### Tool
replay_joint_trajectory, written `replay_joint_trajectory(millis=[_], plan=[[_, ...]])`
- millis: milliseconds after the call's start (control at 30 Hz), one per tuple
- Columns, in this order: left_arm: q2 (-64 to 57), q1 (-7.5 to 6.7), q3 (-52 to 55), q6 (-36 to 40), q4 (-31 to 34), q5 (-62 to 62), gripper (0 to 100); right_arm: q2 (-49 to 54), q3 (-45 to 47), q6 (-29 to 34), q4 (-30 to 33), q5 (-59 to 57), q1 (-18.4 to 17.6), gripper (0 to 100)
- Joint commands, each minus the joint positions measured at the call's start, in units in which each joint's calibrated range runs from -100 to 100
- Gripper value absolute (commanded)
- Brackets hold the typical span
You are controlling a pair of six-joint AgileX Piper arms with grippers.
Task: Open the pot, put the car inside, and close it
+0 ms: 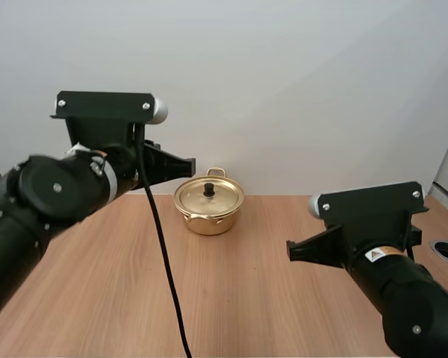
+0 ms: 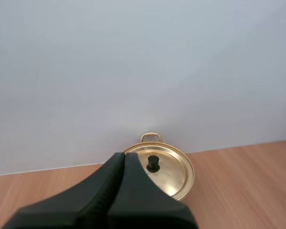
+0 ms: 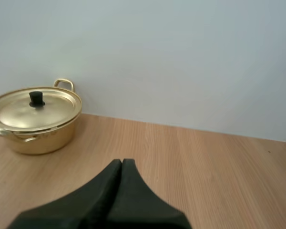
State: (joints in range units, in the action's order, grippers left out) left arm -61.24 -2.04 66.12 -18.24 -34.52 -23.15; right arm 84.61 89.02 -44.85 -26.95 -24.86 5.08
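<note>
Two wedges: left pincer (image 2: 124,156) together, right pincer (image 3: 122,162) together | round shiny-gold pot (image 1: 207,222), lid (image 1: 225,198) on | wood-grain table (image 1: 246,287)

left gripper (image 2: 124,157) fingers pressed together as one wedge, above the table (image 2: 248,176), near gold pot (image 2: 183,183); lid (image 2: 169,169) on, black knob (image 2: 153,163).

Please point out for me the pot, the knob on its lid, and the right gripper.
pot (image 3: 43,138): right wrist view, on its golden front wall.
knob (image 2: 153,163): left wrist view, on its black head.
right gripper (image 3: 122,163): right wrist view, at the tips of its shut fingers, where they meet.
</note>
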Motion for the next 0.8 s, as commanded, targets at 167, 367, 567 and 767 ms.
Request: replay_joint_trajectory(millis=[167,367,567,767], plan=[[-38.8,-0.17,33.9,-2.0,3.2,35.2,0,0.2,6.0,0.0,-0.4,4.5,0.0,0],[-38.8,-0.25,33.9,-2.0,3.1,43.2,0,0.2,8.3,-1.4,-0.2,8.9,0.0,0],[-38.8,-0.25,33.9,-3.8,5.3,36.3,0,1.3,11.0,-4.4,-0.3,11.5,-0.6,0],[-38.8,-0.25,33.9,-4.2,7.6,3.5,0,12.6,11.0,-2.1,-1.5,-5.1,-3.8,0]])
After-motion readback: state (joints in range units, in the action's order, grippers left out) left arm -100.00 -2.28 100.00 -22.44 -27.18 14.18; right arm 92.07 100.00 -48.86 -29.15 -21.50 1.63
